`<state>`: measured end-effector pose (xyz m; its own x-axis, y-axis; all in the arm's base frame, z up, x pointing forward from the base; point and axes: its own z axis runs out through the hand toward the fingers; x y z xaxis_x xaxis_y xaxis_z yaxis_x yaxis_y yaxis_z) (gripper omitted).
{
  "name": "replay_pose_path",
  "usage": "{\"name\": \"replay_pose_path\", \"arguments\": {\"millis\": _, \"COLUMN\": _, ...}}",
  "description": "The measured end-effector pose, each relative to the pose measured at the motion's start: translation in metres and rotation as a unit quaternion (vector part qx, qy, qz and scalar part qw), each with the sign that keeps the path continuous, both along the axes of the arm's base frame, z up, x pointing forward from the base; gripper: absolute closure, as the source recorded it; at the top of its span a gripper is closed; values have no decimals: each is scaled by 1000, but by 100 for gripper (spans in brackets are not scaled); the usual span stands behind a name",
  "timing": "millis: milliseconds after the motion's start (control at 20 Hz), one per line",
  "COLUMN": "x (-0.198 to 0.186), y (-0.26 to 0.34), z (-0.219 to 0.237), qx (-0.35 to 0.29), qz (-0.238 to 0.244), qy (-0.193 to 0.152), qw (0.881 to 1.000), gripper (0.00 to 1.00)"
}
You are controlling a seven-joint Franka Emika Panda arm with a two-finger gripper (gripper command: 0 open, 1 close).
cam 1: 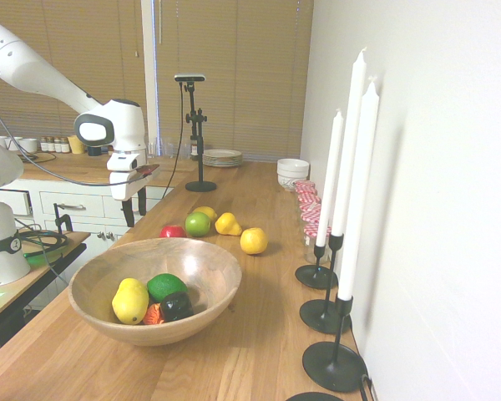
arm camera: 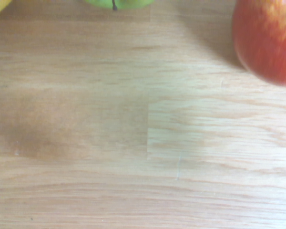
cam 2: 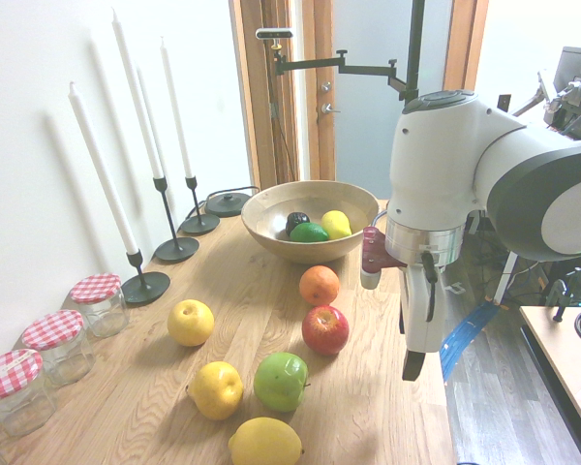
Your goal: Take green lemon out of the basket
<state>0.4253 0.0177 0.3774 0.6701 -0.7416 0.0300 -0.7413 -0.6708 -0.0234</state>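
The green lemon [cam 1: 164, 286] is lying in the basket [cam 1: 202, 307], partly hidden by a yellow lemon [cam 1: 130, 301] and a black fruit [cam 1: 176, 307]; an orange-red fruit there is barely showing. The claw [cam 1: 134, 208] is hanging open and empty over the worktop [cam 1: 259, 334], beside a red apple [cam 2: 325, 329], well apart from the basket. Candles [cam 1: 351, 167] are lining the wall edge.

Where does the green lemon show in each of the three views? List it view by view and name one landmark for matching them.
First exterior view: the green lemon lies in the basket, lower left, behind a yellow lemon.
Second exterior view: upper middle, in the basket's hollow beside the same yellow lemon.
Wrist view: not in it; only bare counter and the edges of other fruit.
Shared landmark: the basket in both exterior views.
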Motion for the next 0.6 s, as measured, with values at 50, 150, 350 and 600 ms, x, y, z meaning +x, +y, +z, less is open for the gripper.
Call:
{"name": "replay_pose_path", "arguments": {"millis": 50, "x": 0, "y": 0, "z": 0, "qx": 0, "qz": 0, "qy": 0, "qw": 1000, "gripper": 0}}
{"name": "replay_pose_path", "arguments": {"millis": 150, "x": 1, "y": 0, "z": 1, "qx": 0, "qz": 0, "qy": -2, "qw": 1000, "gripper": 0}}
{"name": "replay_pose_path", "arguments": {"millis": 350, "x": 17, "y": -12, "z": 31, "qx": 0, "qz": -12, "qy": -27, "qw": 1000, "gripper": 0}}
{"name": "replay_pose_path", "arguments": {"millis": 600, "x": 39, "y": -52, "z": 90, "qx": -9, "qz": -44, "qy": -54, "qw": 998, "gripper": 0}}
